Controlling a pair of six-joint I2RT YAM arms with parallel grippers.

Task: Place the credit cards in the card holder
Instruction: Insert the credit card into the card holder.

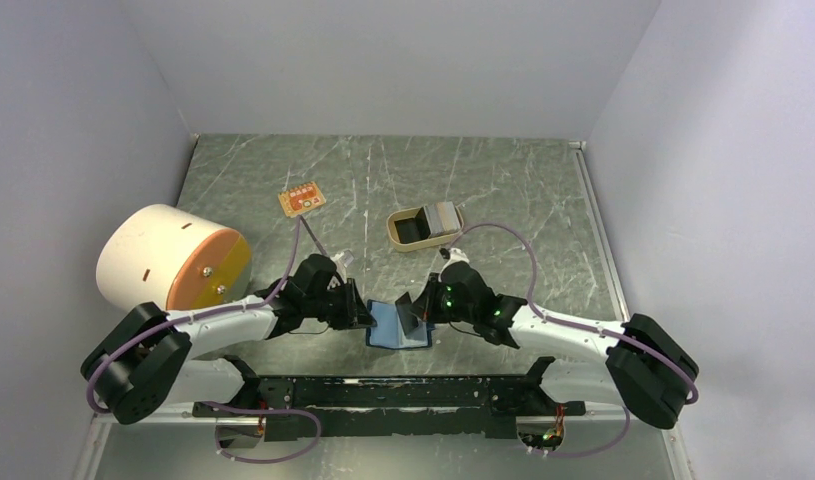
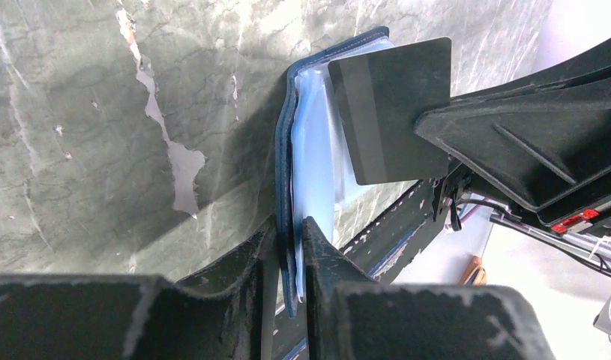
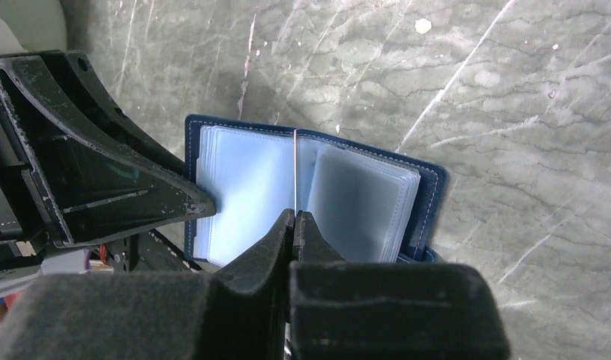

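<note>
The right claw (image 3: 295, 221) is pressed together on a card (image 3: 295, 174). It pinches the card's near edge, so the card stands thin-side-on, straight out from the fingertips. Just beyond the tips lies the holder (image 3: 242, 187), spread open with its pale blue sleeves showing. The card's far edge sits over the centre fold, between the two bundles of sleeves. Held this way, it is probably being lined up to slide into a pocket mouth; whether it has entered one, I cannot tell.

The left claw (image 2: 291, 234) comes in from the opposite side and pinches the holder's navy cover, perhaps with a sleeve too. This is likely meant to keep the holder open and stop it skidding as the card is pushed.

The holder rests at the middle of the near edge of the desk (image 1: 503, 180), between both claws. Further back, toward the desk's middle, a stack (image 1: 447, 216) of cards sits on a tan tray (image 1: 398, 238), well apart from either claw.
</note>
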